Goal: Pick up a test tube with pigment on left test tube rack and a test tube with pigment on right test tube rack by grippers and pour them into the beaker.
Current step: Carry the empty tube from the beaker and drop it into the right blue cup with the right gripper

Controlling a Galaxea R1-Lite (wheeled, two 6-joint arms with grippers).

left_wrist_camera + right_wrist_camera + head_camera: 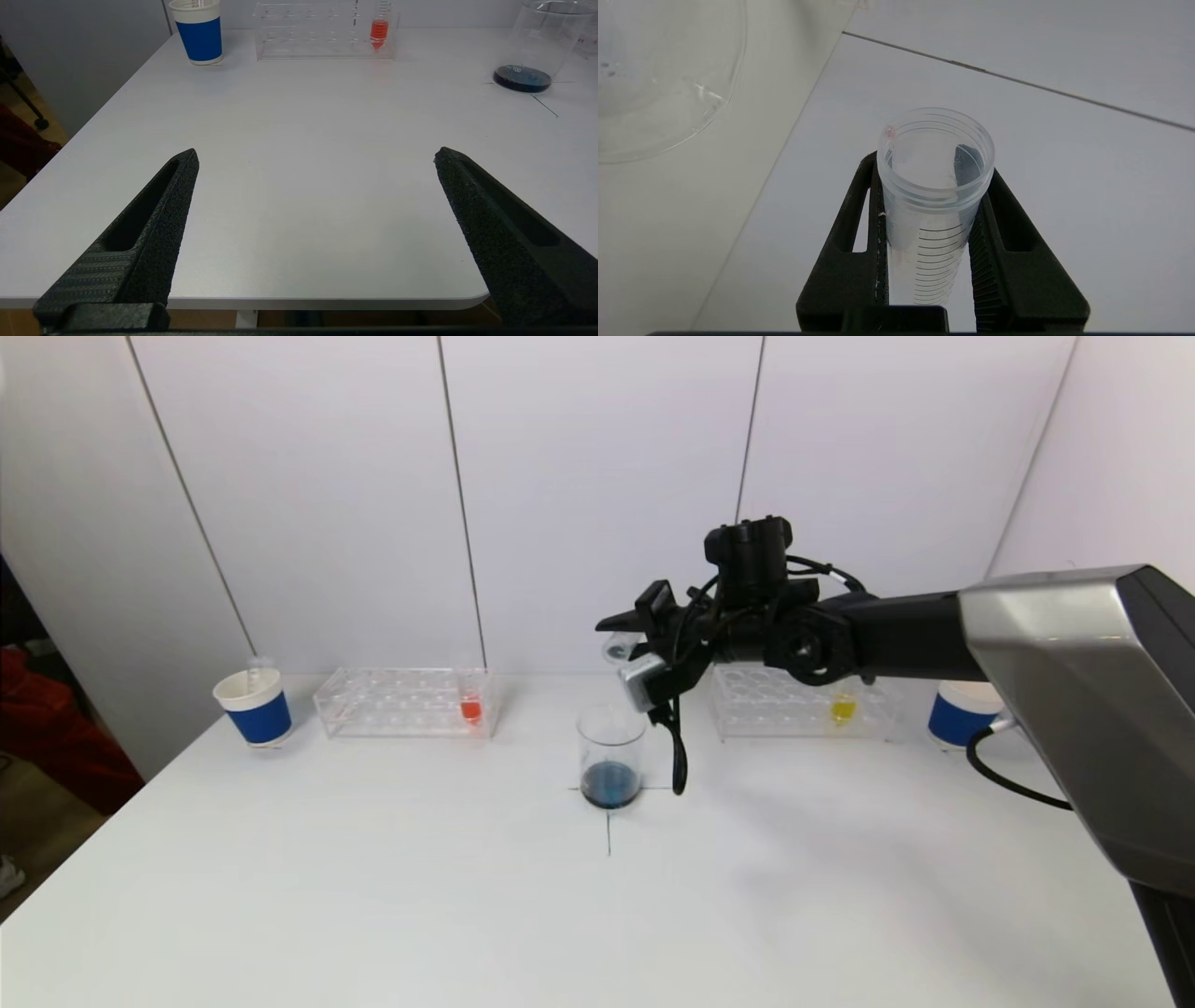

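- The right gripper [931, 233] is clamped on a clear graduated plastic test tube [934, 186], its two black fingers pressing the tube's sides below the rim; the grip sits low enough to leave the mouth free for pouring.
- The tube looks empty in the right wrist view, with only a faint pinkish trace near the rim, so its pouring seems done.
- In the head view the right gripper [627, 649] hangs above and just beside the clear glass beaker [611, 756], which holds dark blue liquid and stands on a cross marked on the white counter [373, 877], probably as a fixed target between the racks.
- The left gripper [317, 156] is spread wide and holds nothing, parked near the counter's front edge.
- An orange-filled tube [471, 707] stands in the left clear rack [401, 702], and a yellow-filled tube [843, 707] in the right clear rack [794, 714], upright so nothing spills.
- A blue-and-white paper cup [254, 707] stands beyond each rack.
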